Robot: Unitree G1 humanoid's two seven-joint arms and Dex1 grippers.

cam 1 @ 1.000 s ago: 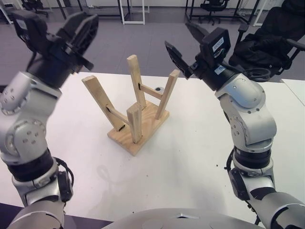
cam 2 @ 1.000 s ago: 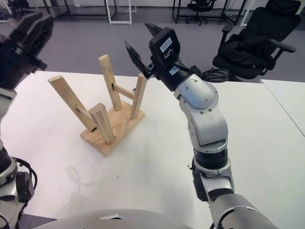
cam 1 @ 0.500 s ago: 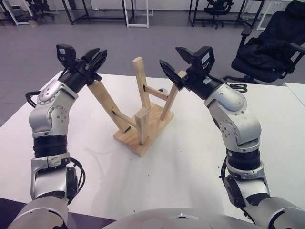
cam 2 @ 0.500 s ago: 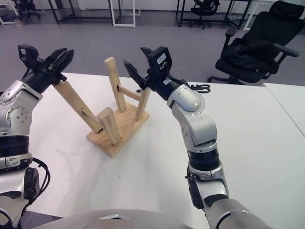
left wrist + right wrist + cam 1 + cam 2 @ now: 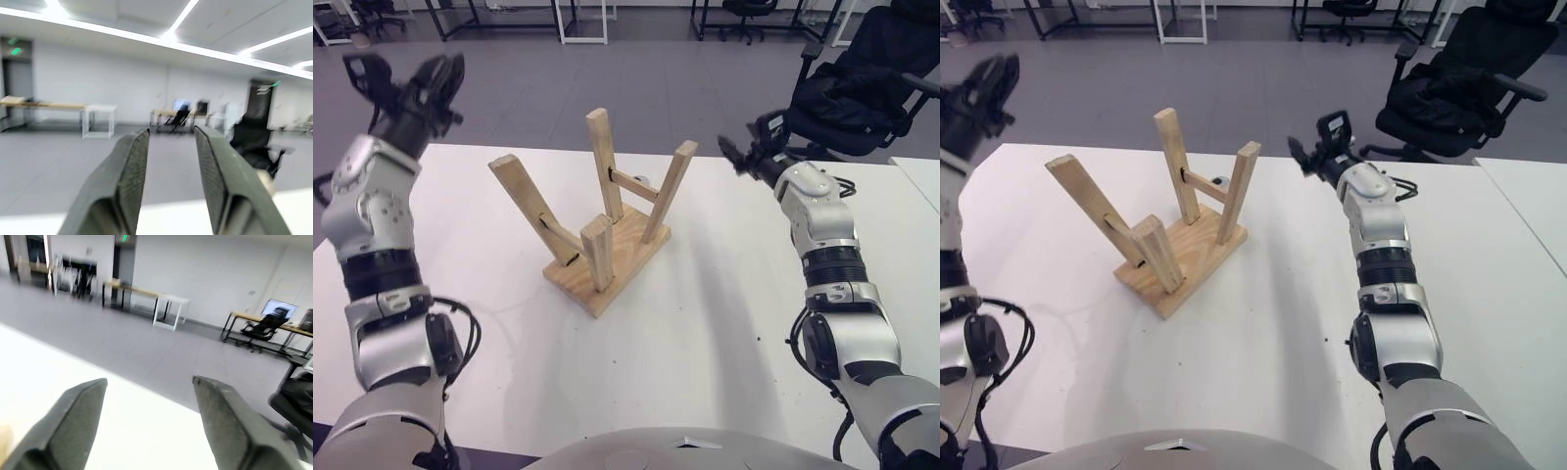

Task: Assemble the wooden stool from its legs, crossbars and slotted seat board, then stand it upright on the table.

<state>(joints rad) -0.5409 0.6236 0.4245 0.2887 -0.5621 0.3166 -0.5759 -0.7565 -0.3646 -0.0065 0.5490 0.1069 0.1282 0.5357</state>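
Resting upside down on the table (image 5: 705, 323), the wooden stool (image 5: 602, 230) has its seat board (image 5: 628, 257) flat, legs (image 5: 605, 162) up; left gripper (image 5: 171, 137), at ten o'clock from it, parted, empty; right gripper (image 5: 149, 382), at two o'clock, spread wide, holding nothing.

pale unpainted wooden stool (image 5: 600, 217) on a white table (image 5: 705, 323); black left end effector (image 5: 411, 83), black right end effector (image 5: 1317, 149).
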